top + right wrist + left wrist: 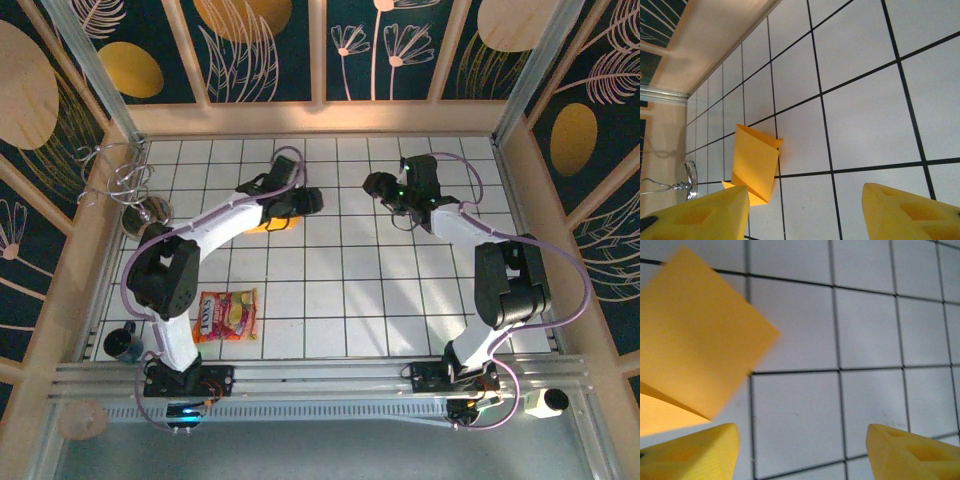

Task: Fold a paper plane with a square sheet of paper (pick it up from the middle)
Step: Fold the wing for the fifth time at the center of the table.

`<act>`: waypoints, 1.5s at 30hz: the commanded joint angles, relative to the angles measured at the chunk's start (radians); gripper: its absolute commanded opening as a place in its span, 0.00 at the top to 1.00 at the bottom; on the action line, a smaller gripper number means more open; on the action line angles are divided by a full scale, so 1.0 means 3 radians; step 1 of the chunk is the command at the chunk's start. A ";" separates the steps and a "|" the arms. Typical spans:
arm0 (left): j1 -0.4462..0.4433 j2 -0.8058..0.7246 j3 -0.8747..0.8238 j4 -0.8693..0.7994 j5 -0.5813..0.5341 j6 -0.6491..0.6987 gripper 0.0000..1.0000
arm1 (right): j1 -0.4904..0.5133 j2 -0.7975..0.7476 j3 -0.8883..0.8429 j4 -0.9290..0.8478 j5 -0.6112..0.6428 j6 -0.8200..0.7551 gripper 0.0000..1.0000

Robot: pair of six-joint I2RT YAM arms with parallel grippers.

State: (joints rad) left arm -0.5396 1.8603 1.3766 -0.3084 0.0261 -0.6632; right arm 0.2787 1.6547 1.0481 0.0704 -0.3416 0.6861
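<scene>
Top external: the square sheet of paper (275,226), part-folded, lay just left of centre on the tiles (340,280). Left wrist: left gripper (800,452) spread, sheet beside it, ungripped, probably awaiting regrasp. Right wrist: right gripper (802,212) spread, empty, facing the sheet.

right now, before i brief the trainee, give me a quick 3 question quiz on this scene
1. True or false: the left gripper is gripping the paper.
2. The paper is: A a flat unfolded square, B folded, C crumpled into a ball.
3. Which arm's base is the snack packet nearer?
Key: 1 false, its jaws stand open with nothing between them. 2 B. 3 the left.
</scene>
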 commanded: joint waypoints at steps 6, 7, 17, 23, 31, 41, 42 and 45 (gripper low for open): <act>0.0472 0.0280 -0.0159 0.0218 0.0103 0.0037 0.27 | 0.0058 0.0091 -0.0004 0.0098 -0.0094 0.0006 0.38; 0.0515 0.0312 -0.0153 0.0210 0.0031 0.0025 0.26 | 0.0069 0.0091 -0.0004 0.0098 -0.0094 0.0008 0.39; 0.0643 0.0554 -0.0113 0.0272 0.0088 0.0057 0.26 | 0.0120 0.0185 0.0005 0.0103 -0.0134 0.0032 0.40; 0.0643 0.0568 -0.0208 0.0357 0.0335 -0.0016 0.30 | 0.0137 0.0218 0.0009 0.0088 -0.0145 0.0047 0.41; 0.0576 0.0425 -0.0723 0.0709 0.0916 -0.0583 0.48 | 0.0256 0.0232 -0.0071 0.0004 -0.0106 0.0353 0.43; 0.0403 0.0175 -0.1309 0.1068 0.0943 -0.1026 0.70 | 0.0778 0.0481 -0.0286 0.0478 -0.0373 0.1097 0.49; 0.0403 0.0179 -0.1316 0.1064 0.0941 -0.1024 0.71 | 0.0815 0.0529 -0.0275 0.0509 -0.0382 0.1139 0.50; 0.0403 0.0211 -0.1325 0.1060 0.0951 -0.1021 0.75 | 0.0876 0.0678 -0.0230 0.0601 -0.0443 0.1267 0.53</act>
State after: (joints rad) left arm -0.4152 1.9064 1.0111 0.0559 0.2962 -0.9405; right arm 0.5343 1.8263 0.9695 0.1913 -0.4446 0.9951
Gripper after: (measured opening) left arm 0.256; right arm 0.470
